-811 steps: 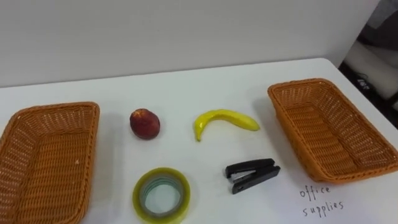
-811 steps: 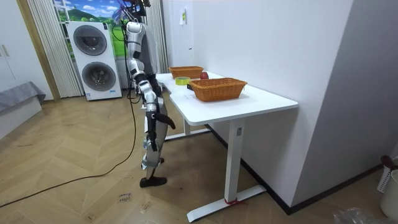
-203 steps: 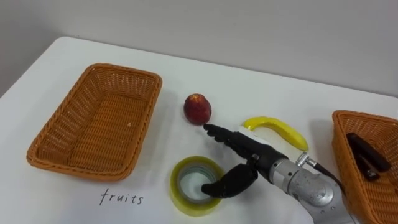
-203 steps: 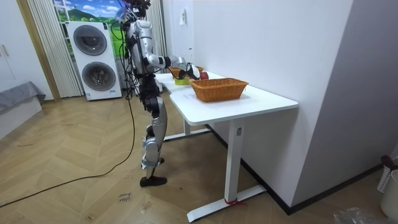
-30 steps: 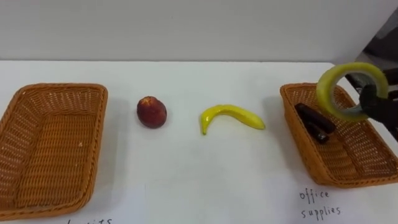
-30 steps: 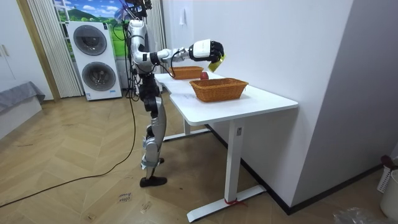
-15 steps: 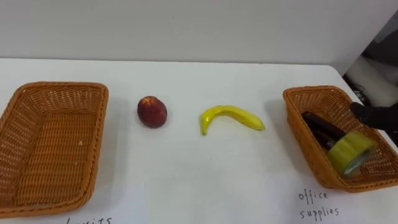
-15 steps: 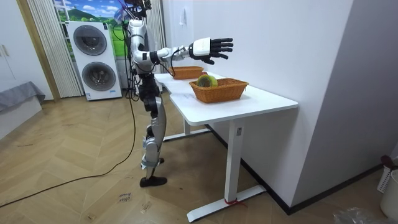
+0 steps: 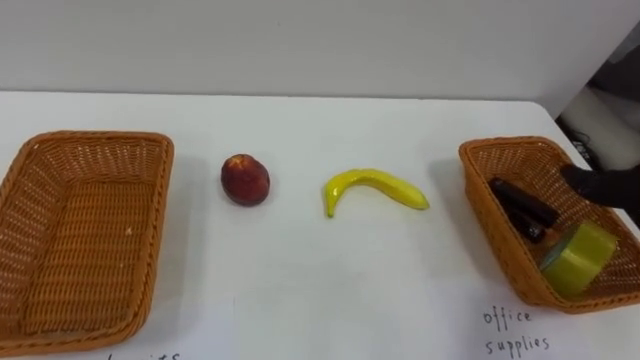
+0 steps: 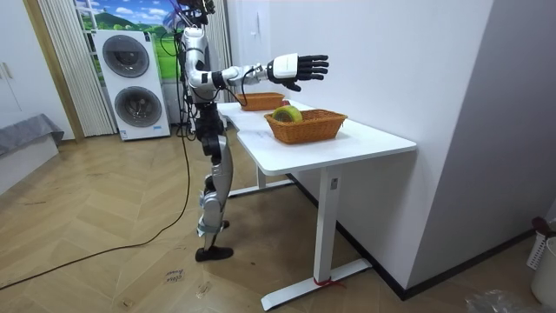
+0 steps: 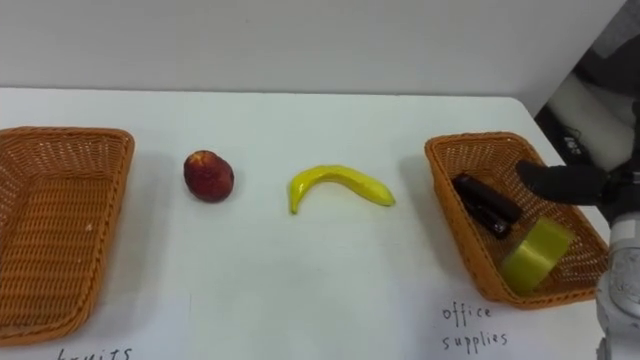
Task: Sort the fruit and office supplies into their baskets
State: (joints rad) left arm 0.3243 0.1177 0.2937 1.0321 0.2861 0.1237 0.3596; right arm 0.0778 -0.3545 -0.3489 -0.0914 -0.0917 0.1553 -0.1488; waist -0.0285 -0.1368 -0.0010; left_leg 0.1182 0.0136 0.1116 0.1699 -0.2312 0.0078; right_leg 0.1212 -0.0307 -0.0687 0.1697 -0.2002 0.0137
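You have the white worktop (image 9: 300, 285) with the left basket (image 9: 161, 200) and the right basket (image 9: 489, 226) at its two ends. Your right hand (image 9: 600, 186) hovers over the right basket, fingers straight and released. The banana (image 9: 375, 186) lies on the worktop between the baskets. The tape roll (image 9: 578, 258) sits tilted inside the right basket, just beside the black stapler (image 9: 522, 205). The peach (image 9: 245, 180) rests left of the banana.

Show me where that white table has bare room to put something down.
Bare: the near strip of the white table between the left wicker basket and the right wicker basket, before the red peach and yellow banana. Crowded: that right basket, with black stapler, yellow tape roll and the right hand above.
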